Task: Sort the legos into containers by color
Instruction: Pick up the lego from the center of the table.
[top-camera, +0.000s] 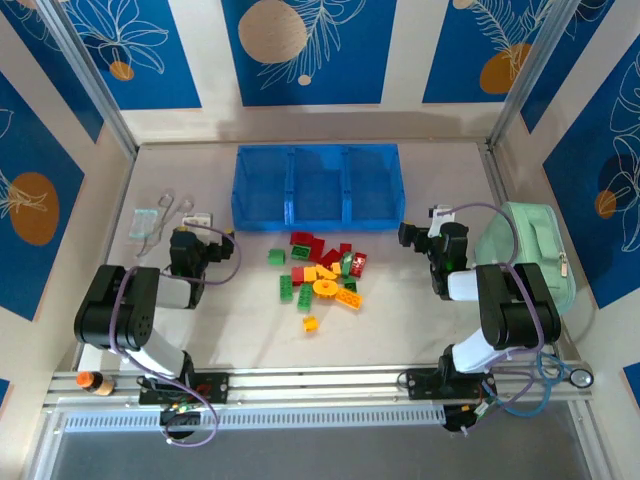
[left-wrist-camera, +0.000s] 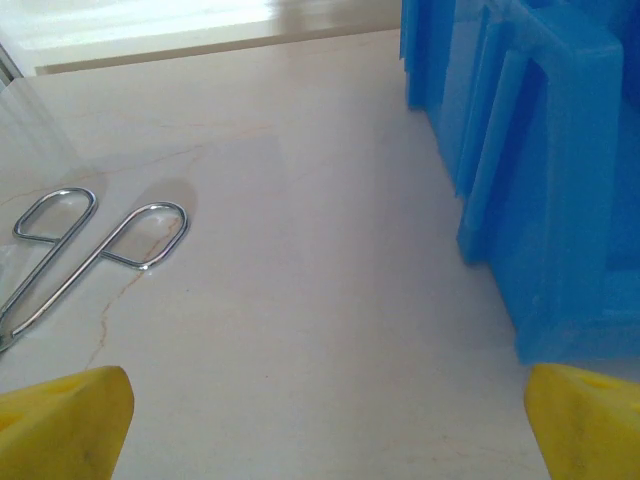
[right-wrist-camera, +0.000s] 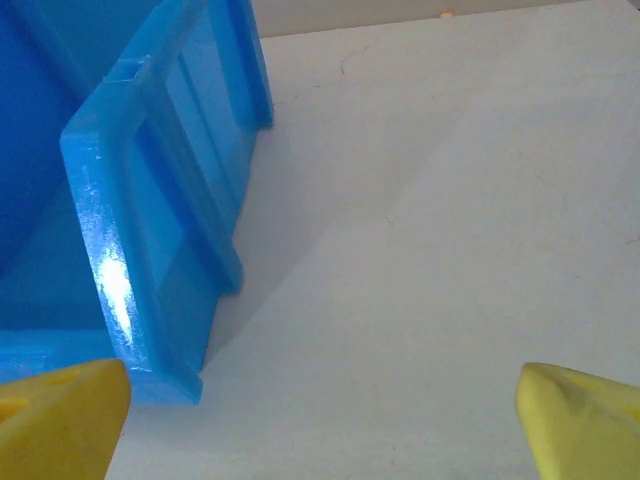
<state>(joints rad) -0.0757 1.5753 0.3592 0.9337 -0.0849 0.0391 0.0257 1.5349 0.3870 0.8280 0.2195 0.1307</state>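
The legos (top-camera: 320, 275) lie in a loose pile of red, green and yellow-orange bricks on the table, just in front of the blue tray. One small yellow brick (top-camera: 310, 323) sits apart on the near side, and a yellow ring (top-camera: 325, 287) is in the pile. The containers (top-camera: 262, 215) are three side-by-side compartments with nothing in them. My left gripper (top-camera: 190, 240) rests left of the pile, open, with the tray's left end (left-wrist-camera: 540, 150) ahead of its empty jaws (left-wrist-camera: 325, 430). My right gripper (top-camera: 425, 238) rests right of the pile, open and empty (right-wrist-camera: 320, 430), beside the tray's right corner (right-wrist-camera: 150, 200).
A mint-green zippered pouch (top-camera: 530, 250) lies at the right edge behind my right arm. Bent wire clips (left-wrist-camera: 100, 240) and a small clear bag (top-camera: 150, 220) lie left of the tray. A small orange-capped bottle (top-camera: 90, 381) stands by the left base.
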